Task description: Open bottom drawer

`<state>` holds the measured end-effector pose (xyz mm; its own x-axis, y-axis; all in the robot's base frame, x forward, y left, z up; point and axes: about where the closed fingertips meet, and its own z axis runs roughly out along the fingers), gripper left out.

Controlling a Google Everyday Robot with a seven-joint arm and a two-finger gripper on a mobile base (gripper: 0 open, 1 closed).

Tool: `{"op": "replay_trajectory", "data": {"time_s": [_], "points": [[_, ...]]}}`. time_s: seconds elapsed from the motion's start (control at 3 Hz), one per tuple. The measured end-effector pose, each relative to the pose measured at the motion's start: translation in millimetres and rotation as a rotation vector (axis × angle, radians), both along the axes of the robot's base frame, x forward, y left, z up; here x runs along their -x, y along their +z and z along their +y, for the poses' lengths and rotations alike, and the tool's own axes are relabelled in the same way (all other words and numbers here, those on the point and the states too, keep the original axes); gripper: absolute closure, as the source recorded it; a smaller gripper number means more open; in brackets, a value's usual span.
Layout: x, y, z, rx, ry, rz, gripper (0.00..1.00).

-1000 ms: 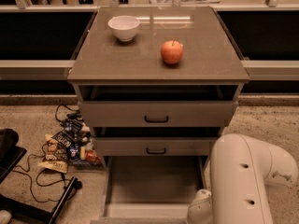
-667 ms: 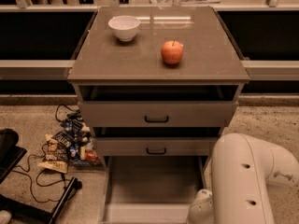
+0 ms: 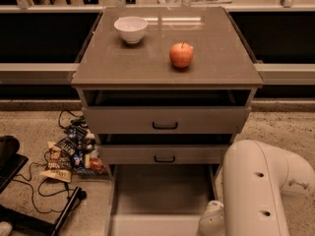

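Observation:
The grey cabinet (image 3: 166, 65) has three drawers. The bottom drawer (image 3: 162, 191) is pulled far out toward me, and its plain grey inside shows; its front and handle lie at or below the picture's lower edge. The middle drawer (image 3: 165, 154) and the top drawer (image 3: 166, 119) each show a small black bar handle. My white arm (image 3: 256, 191) rises at the lower right, next to the open drawer's right side. My gripper is out of view, below the picture's lower edge.
A white bowl (image 3: 131, 29) and a red apple (image 3: 181, 55) stand on the cabinet top. Snack packets (image 3: 69, 154) and black cables (image 3: 34, 191) lie on the floor to the left. A black stand (image 3: 15, 181) is at the far left.

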<state>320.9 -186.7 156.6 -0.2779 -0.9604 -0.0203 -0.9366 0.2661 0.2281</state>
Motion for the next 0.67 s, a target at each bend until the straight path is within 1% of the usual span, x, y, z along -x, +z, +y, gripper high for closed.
{"op": "replay_trajectory", "data": {"time_s": [0.33, 0.67], "points": [[6.6, 2.5, 0.0, 0.011, -0.009, 0.012, 1.00], [6.6, 2.5, 0.1, 0.011, -0.009, 0.012, 0.84]]}}
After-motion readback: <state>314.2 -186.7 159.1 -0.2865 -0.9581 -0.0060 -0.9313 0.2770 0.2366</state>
